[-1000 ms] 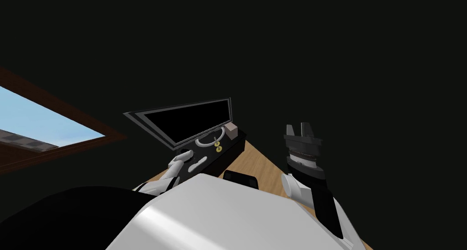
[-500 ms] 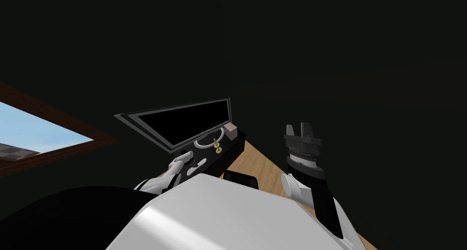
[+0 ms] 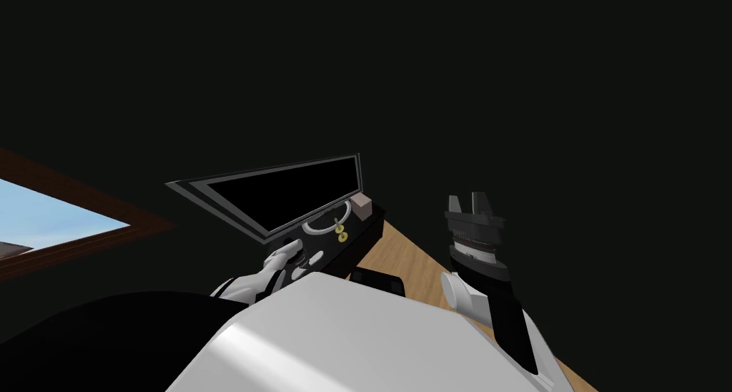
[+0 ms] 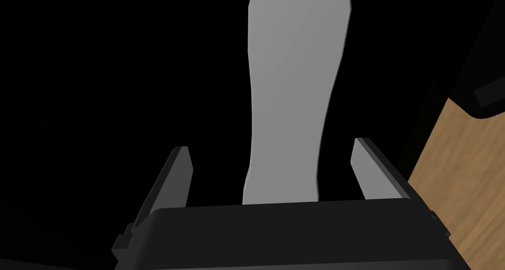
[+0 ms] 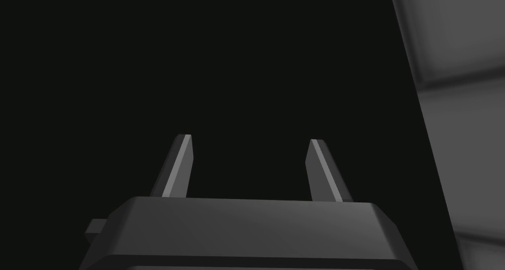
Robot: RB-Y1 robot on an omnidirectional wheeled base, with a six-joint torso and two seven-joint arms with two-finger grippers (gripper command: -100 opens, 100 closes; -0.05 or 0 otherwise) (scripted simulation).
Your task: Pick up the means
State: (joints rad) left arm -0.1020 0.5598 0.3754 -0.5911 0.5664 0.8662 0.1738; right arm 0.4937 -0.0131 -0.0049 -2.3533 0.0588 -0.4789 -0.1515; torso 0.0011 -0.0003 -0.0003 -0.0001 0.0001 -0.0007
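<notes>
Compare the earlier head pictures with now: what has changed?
My view shifted: the brown-framed window and the left corner of the black flat screen slid leftward. Nothing was taken or released. The left gripper is open around the light grey elongated piece; the right gripper stays raised, open.

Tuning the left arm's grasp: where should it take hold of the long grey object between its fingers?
The long grey object lies lengthwise between the left tool's open fingers, sides facing them: probably grip across its narrower near end, coming straight on.
</notes>
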